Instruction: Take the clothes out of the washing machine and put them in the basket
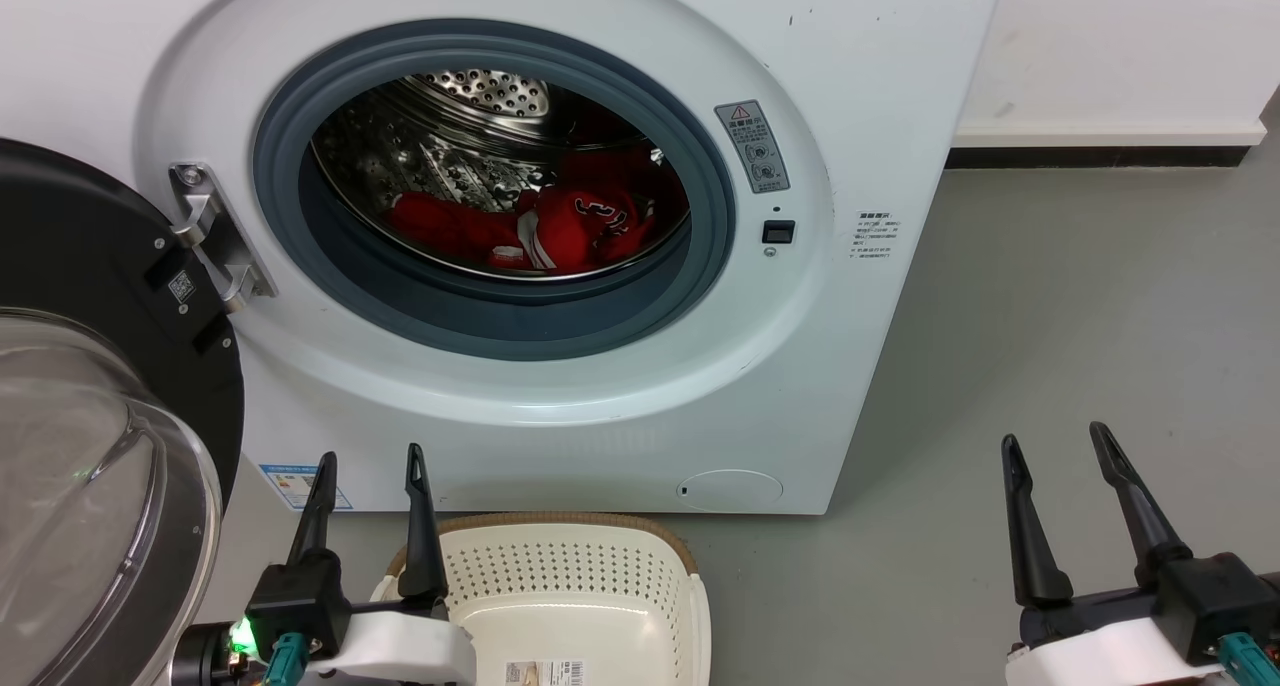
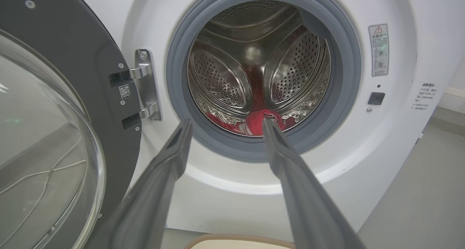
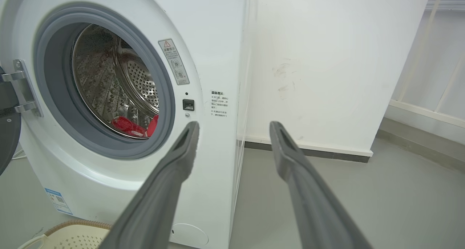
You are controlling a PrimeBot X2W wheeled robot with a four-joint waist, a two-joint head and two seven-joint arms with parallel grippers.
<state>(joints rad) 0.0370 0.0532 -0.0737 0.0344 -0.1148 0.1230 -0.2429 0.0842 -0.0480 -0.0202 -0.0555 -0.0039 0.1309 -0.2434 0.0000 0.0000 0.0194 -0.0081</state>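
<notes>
Sitting low in the shiny drum (image 1: 440,156) of the washing machine (image 1: 600,406) are the red clothes (image 1: 565,228), all bunched up in a pile. A grey rubber ring (image 1: 480,321) goes around the round hole in the front. The big round door (image 1: 90,446) is swung wide open to the left of the washing machine, held on by a silver hinge (image 1: 215,236).

The basket (image 1: 560,566) sits on the grey floor (image 1: 1050,316) just in front of the washing machine, below the hole. A small paper label (image 1: 545,672) shows on its bottom. A white wall (image 1: 1120,46) stands to the right of the washing machine.

The left gripper (image 1: 371,453) hangs in front of the washing machine, over the left edge of the basket. Its two dark fingers are spread apart and point at the hole. It holds nothing and touches nothing.

The right gripper (image 1: 1054,433) hangs off to the right of the washing machine, over the floor. Its fingers are spread apart too, with nothing between them.
</notes>
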